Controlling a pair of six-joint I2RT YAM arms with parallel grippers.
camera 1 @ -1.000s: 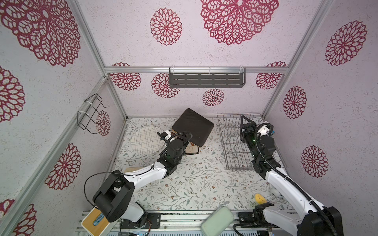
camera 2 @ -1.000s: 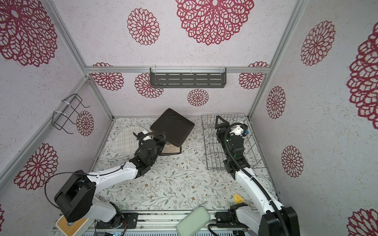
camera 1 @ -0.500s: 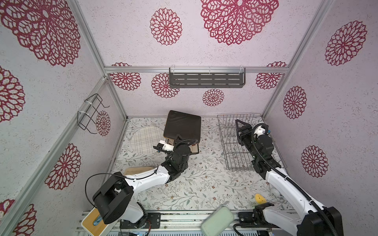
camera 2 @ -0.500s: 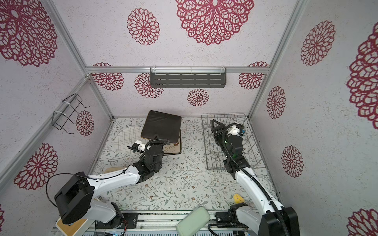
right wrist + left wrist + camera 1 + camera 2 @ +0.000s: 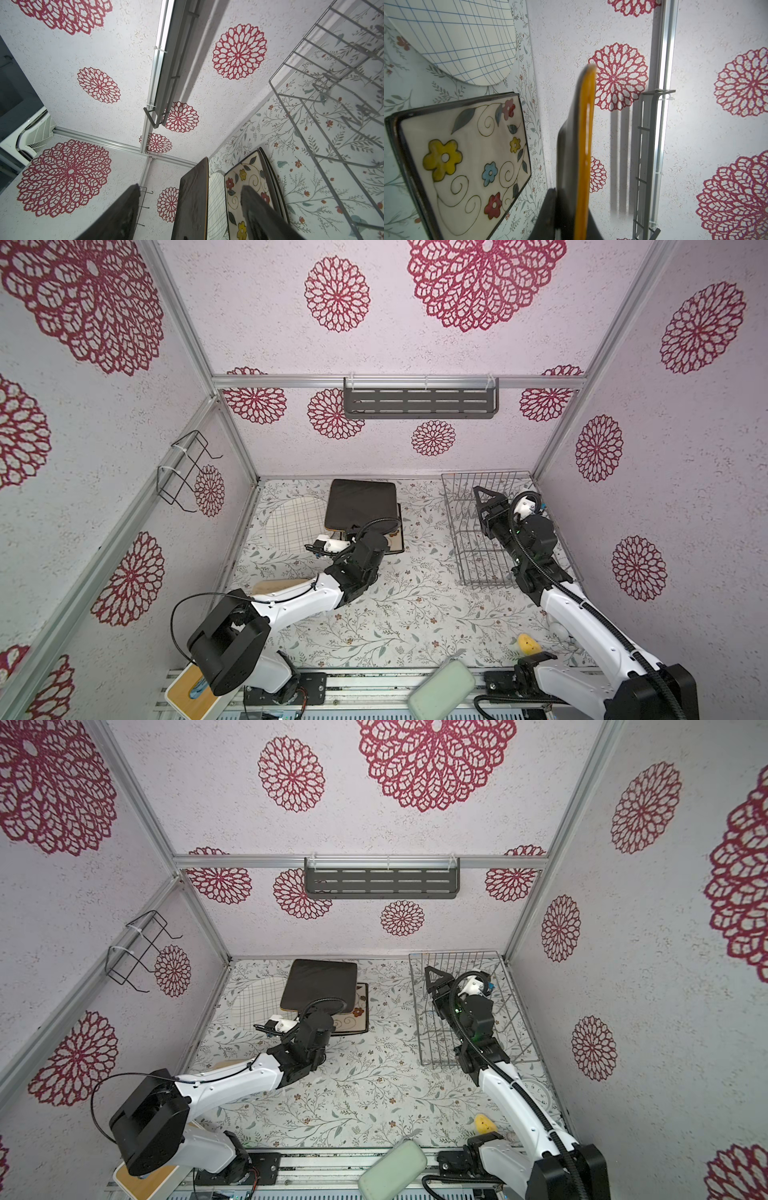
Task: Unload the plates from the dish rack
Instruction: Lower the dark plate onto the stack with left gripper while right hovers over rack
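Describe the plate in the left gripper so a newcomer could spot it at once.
Below the dark grey slotted shelf on the back wall, find the cluster of plates. The held one is the dark brown rounded-square plate, raised over a cream floral plate beside a round cream grid-lined plate; it alone is plain, dark and lifted.

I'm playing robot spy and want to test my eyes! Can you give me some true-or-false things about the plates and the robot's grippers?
1. The left gripper holds the dark brown plate. True.
2. Two plates stand in the dish rack. False: no plate is in it.
3. The right gripper is open. True.
4. The round grid plate lies on the floral plate. False: it lies on the table beside it.
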